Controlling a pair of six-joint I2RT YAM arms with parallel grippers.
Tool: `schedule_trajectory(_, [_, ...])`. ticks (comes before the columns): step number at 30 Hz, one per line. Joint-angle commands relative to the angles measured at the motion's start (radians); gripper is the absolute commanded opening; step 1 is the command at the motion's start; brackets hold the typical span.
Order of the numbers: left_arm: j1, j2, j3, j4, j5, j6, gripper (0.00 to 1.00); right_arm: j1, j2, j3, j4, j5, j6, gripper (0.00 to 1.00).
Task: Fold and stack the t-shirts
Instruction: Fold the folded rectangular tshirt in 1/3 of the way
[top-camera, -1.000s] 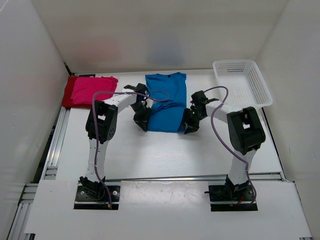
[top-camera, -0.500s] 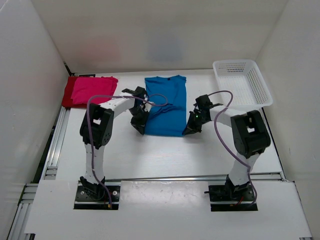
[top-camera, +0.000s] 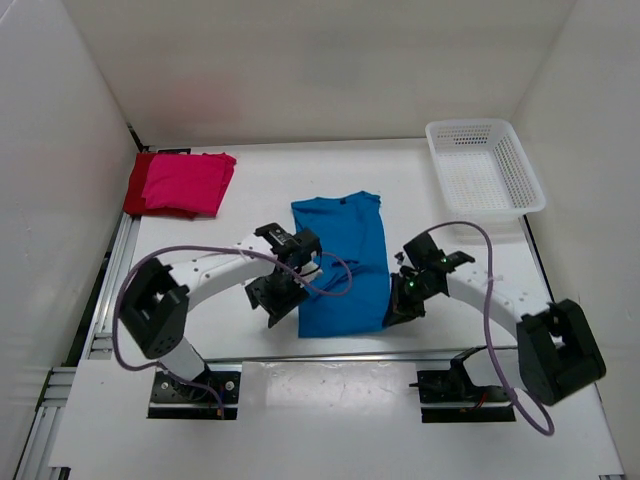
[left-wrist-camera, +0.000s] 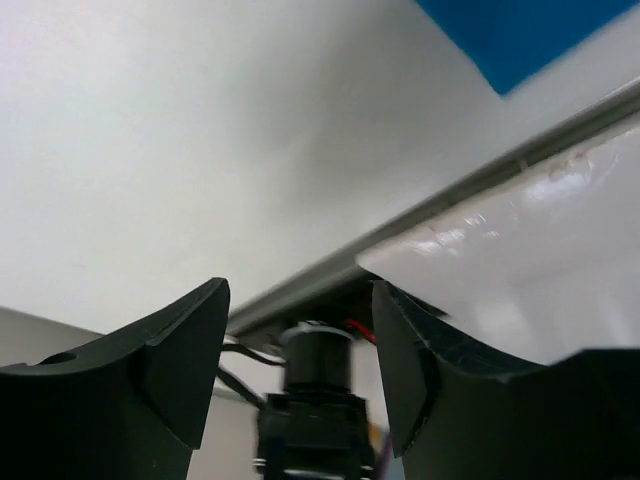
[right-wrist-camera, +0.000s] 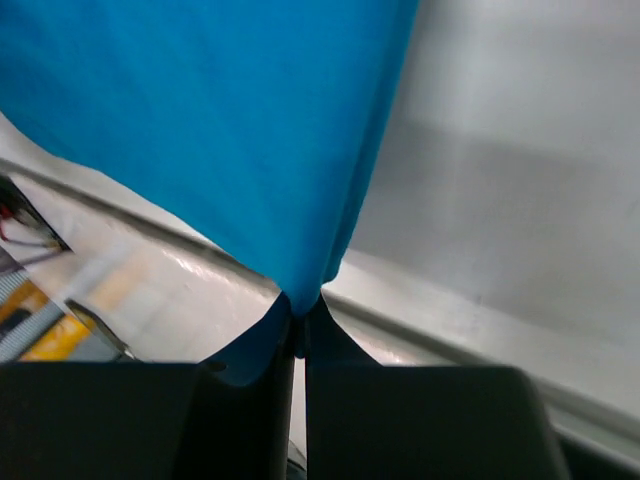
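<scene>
The blue t-shirt lies lengthwise on the table, its hem near the front rail. My right gripper is at the shirt's near right corner. In the right wrist view that gripper is shut on a pinch of the blue fabric. My left gripper sits just off the shirt's near left edge. In the left wrist view it is open with nothing between its fingers, and only a blue corner shows. The pink t-shirt lies folded on the dark red one at the back left.
A white mesh basket stands at the back right against the wall. A metal rail runs along the table's near edge, just in front of both grippers. White walls close in the sides and back.
Both arms have drawn back toward the near edge, dragging the blue t-shirt with them. The left gripper has opened and let go of its corner; the right has closed on its corner.
</scene>
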Motion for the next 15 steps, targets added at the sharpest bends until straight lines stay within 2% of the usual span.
schedule_trajectory(1, [-0.055, -0.084, 0.103, 0.077, -0.235, 0.002, 0.71, 0.022, -0.117, -0.06, -0.058, 0.005, 0.059, 0.03])
schedule_trajectory(5, [-0.077, 0.035, 0.288, 0.207, -0.312, 0.002, 0.72, 0.022, -0.172, -0.089, -0.049, 0.036, 0.08, 0.03])
schedule_trajectory(7, [-0.112, 0.11, 0.358, 0.235, -0.312, 0.002, 0.76, 0.022, -0.172, -0.089, -0.049, 0.047, 0.08, 0.03])
schedule_trajectory(8, [-0.131, 0.132, 0.369, 0.235, -0.301, 0.002, 0.77, 0.022, -0.172, -0.089, -0.049, 0.056, 0.08, 0.03])
schedule_trajectory(10, [-0.189, 0.173, 0.359, 0.279, -0.291, 0.002, 0.96, 0.022, -0.172, -0.098, -0.04, 0.079, 0.08, 0.03])
schedule_trajectory(11, [-0.207, 0.173, 0.345, 0.302, -0.278, 0.002, 1.0, 0.022, -0.172, -0.098, -0.04, 0.079, 0.08, 0.03])
schedule_trajectory(15, [-0.243, 0.238, 0.322, 0.385, -0.278, 0.002, 1.0, 0.022, -0.172, -0.129, -0.017, 0.088, 0.103, 0.03])
